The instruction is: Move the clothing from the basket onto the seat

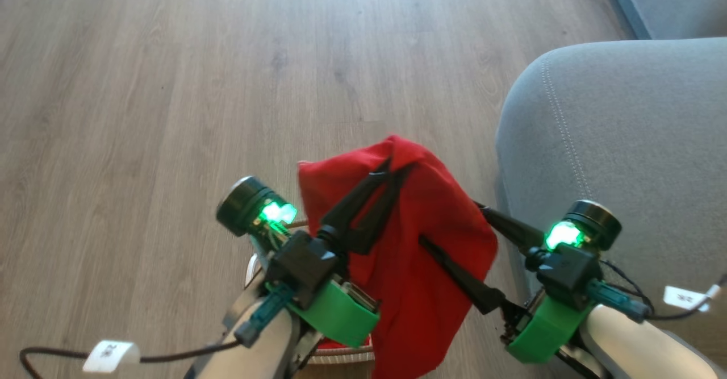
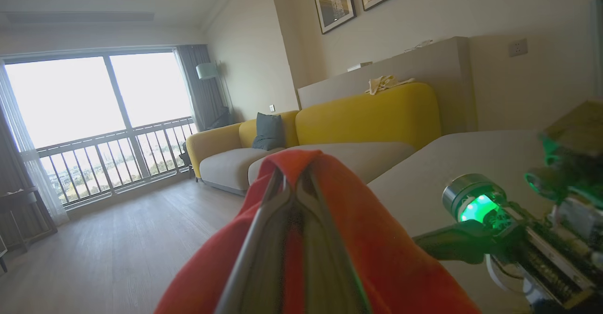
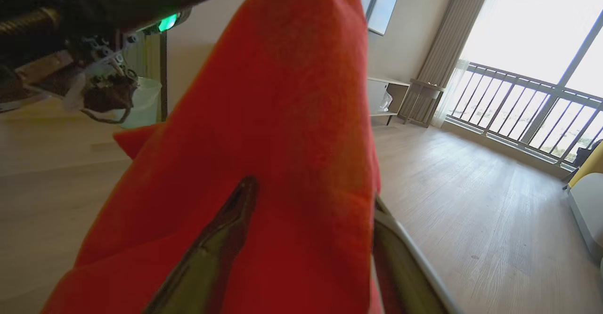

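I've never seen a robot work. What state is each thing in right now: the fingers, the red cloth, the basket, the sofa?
left fingers: shut, pinching the top of the clothing.
right fingers: open, one on each side of the hanging clothing.
clothing: lifted, draped down from the left fingers.
basket: mostly hidden at the picture's bottom edge; some red inside.
seat: beside the clothing, no garment on the visible part.

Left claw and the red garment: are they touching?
Touching. Head view shows the left claw shut, tips pinching the top of the red garment.
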You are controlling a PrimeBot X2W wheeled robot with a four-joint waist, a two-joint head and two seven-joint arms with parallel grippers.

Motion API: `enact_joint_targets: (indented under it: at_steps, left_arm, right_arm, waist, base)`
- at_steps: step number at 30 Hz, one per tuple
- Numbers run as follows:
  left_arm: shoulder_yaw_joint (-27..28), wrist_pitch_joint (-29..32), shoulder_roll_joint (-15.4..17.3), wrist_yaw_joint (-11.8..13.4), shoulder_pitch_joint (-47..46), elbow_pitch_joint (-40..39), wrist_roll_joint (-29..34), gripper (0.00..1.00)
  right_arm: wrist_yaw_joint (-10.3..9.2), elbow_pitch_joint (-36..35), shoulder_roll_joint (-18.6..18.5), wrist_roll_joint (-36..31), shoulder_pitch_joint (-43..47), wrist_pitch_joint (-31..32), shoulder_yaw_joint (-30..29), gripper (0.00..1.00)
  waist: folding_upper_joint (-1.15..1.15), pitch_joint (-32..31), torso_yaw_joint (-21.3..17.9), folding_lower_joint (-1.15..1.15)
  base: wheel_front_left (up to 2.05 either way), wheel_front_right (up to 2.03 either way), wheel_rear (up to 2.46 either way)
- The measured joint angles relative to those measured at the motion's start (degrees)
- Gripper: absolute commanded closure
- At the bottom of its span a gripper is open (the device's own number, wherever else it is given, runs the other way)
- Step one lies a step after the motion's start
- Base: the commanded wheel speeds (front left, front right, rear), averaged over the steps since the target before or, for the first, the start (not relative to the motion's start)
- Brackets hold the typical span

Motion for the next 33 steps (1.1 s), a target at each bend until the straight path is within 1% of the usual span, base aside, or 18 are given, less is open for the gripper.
enact_joint_targets:
  at_steps: [6, 10, 16, 17, 18, 21, 24, 27, 30, 33]
  left_arm:
    - [-4.33, 0.0, 0.09, -0.08, -1.66, -0.22, 0.3, 1.0]
    - [-6.93, 0.0, 0.12, -0.09, -1.92, -0.45, 0.33, 1.0]
    - [-9.51, 0.0, 0.21, -0.49, -2.58, -0.42, 0.16, 1.0]
    - [-9.83, 0.0, 0.2, -0.49, -2.58, -0.42, 0.13, 1.0]
    - [-10.05, 0.0, 0.21, -0.49, -2.57, -0.42, -0.19, 1.0]
    - [-10.45, 0.0, 0.24, -0.49, -2.57, -0.42, -0.46, 1.0]
    - [-9.98, 0.0, 0.23, -0.32, -2.53, -0.42, -1.26, 1.0]
    - [-8.11, -0.01, 0.21, 0.8, -2.21, -0.49, -3.05, 1.0]
    - [-5.71, -0.01, 0.2, 1.48, -1.36, -0.8, -4.15, 1.0]
    - [-5.0, -0.26, 0.21, 1.45, 0.35, -0.74, -4.25, 1.0]
  right_arm:
    - [0.0, 4.3, 0.01, 2.64, -3.5, 0.01, 4.88, 0.0]
    - [0.0, 6.82, 0.33, 2.94, -5.91, 0.01, 7.6, 0.0]
    - [0.0, 9.66, 3.36, 2.19, -8.12, 0.01, 8.61, 0.0]
    - [0.0, 10.22, 3.78, 2.22, -8.36, 0.0, 8.95, 0.56]
    - [0.0, 10.83, 4.21, 2.2, -8.4, 0.01, 9.06, 1.0]
    - [0.0, 11.78, 5.7, 2.16, -8.37, 0.01, 8.08, 1.0]
    - [0.0, 12.35, 6.68, 1.7, -8.23, 0.01, 5.55, 1.0]
    - [0.0, 12.79, 6.92, 0.81, -7.74, 0.01, 3.09, 1.0]
    - [0.0, 12.69, 7.26, -0.23, -6.78, 0.01, -0.78, 1.0]
    - [0.0, 12.46, 8.54, -1.38, -5.3, 0.01, -5.08, 1.0]
  waist:
    - [0.0, -0.15, 0.74, 0.0]
    - [0.0, -0.24, 0.97, 0.0]
    - [0.0, -0.07, 1.39, 0.0]
    - [0.0, -0.08, 1.51, 0.0]
    - [0.0, -0.1, 1.61, 0.0]
    - [0.0, -0.19, 1.92, 0.0]
    - [0.0, -0.38, 2.22, 0.0]
    - [0.0, -0.59, 2.37, 0.0]
    - [0.0, -0.78, 2.31, 0.0]
    - [0.0, -0.95, 2.15, 0.0]
  base:
    - [0.0, 0.0, 0.0]
    - [0.0, 0.0, 0.0]
    - [0.0, 0.0, 0.0]
    - [0.0, 0.0, 0.0]
    - [0.0, 0.0, 0.0]
    - [0.0, 0.0, 0.0]
    - [0.0, 0.0, 0.0]
    - [0.0, 0.0, 0.0]
    - [0.0, 0.0, 0.0]
    - [0.0, 0.0, 0.0]
